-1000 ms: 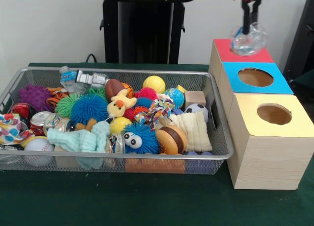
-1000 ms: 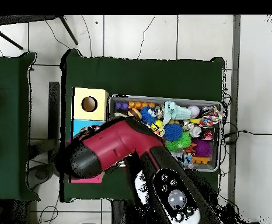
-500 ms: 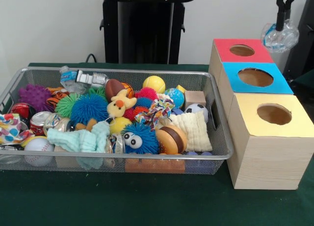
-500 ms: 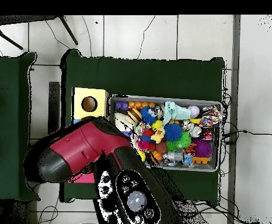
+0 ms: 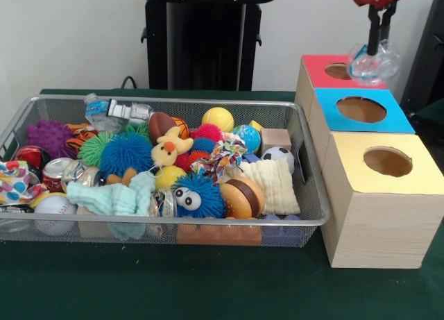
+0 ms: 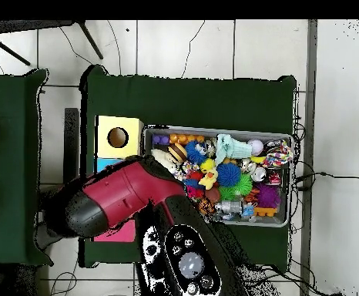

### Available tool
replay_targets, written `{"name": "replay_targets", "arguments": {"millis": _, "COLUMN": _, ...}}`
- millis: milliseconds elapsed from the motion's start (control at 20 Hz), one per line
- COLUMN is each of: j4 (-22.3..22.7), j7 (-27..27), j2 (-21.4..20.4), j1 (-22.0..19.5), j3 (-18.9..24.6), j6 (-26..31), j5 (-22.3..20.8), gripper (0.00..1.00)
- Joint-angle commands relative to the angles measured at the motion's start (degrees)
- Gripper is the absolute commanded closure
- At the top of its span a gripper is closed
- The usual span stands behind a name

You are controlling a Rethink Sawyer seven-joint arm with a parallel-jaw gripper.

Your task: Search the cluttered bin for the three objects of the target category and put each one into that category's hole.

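gripper point(image 5: 375, 39) is pinching a crumpled clear plastic bottle point(image 5: 372, 62), fingers closed on its top | bottle is hanging just right of the red box's hole point(image 5: 338, 71) | wire bin point(image 5: 309, 188) is sitting full of toys beside the boxes

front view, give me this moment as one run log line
tool: shut on plastic bottle | place: right of red box hole | bottle: not released | bin: full

Front camera: set low and close across the desk point(image 5: 208, 292), facing the wire bin point(image 5: 305, 216) and boxes point(image 5: 378, 216). Overhead camera: higher, looking straight down; arm point(image 6: 129, 200) apparently hides some boxes. Shared: bin, desk, yellow box.
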Motion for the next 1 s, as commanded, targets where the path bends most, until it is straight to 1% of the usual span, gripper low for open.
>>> {"name": "replay_targets", "arguments": {"millis": 50, "j4": -3.03, "j7": 11.69, "j2": 4.24, "j1": 0.35, "j3": -6.60, "j6": -4.60, "j5": -1.30, "gripper": 1.00}}
{"name": "replay_targets", "arguments": {"millis": 300, "j4": -5.09, "j7": 13.39, "j2": 7.28, "j1": 3.37, "j3": -9.40, "j6": -8.01, "j5": -1.87, "gripper": 1.00}}
{"name": "replay_targets", "arguments": {"millis": 600, "j4": -7.91, "j7": 15.02, "j2": 10.34, "j1": 7.82, "j3": -13.39, "j6": -10.58, "j5": -0.80, "gripper": 1.00}}
{"name": "replay_targets", "arguments": {"millis": 850, "j4": -8.52, "j7": 14.32, "j2": 11.80, "j1": 9.51, "j3": -15.53, "j6": -11.53, "j5": 0.66, "gripper": 1.00}}
{"name": "replay_targets", "arguments": {"millis": 1000, "j4": -7.53, "j7": 12.97, "j2": 11.52, "j1": 9.37, "j3": -16.25, "j6": -10.95, "j5": 1.48, "gripper": 1.00}}
